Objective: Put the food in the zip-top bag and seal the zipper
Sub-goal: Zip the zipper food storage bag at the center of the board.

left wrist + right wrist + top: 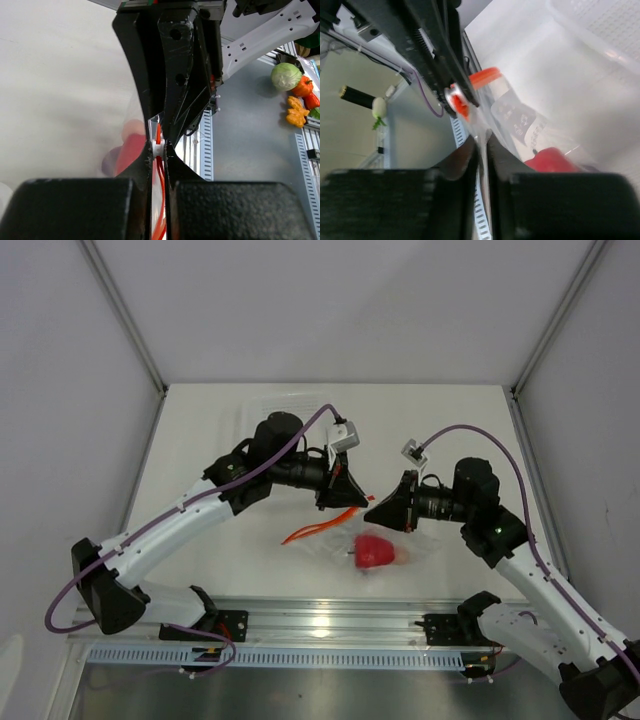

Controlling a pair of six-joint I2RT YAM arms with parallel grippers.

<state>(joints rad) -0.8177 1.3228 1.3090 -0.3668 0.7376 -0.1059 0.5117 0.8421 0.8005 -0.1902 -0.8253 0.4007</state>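
Plainly, the zip-top bag (335,543) near the counter's (200,440) front edge looks limp and slick. Left gripper (159,145) clamps its stiffer zipper (159,131), the surest hold; right gripper (481,145) pinches its film.

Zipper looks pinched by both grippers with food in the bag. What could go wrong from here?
1. The left gripper is shut on the thin zipper; it may slip out under a pull, leaving the mouth partly unsealed.
2. The right gripper, shut on the bag, sits almost tip to tip with the left; they could collide.
3. The red food lies away from the mouth but could roll out if the seal, which I cannot confirm, is open.
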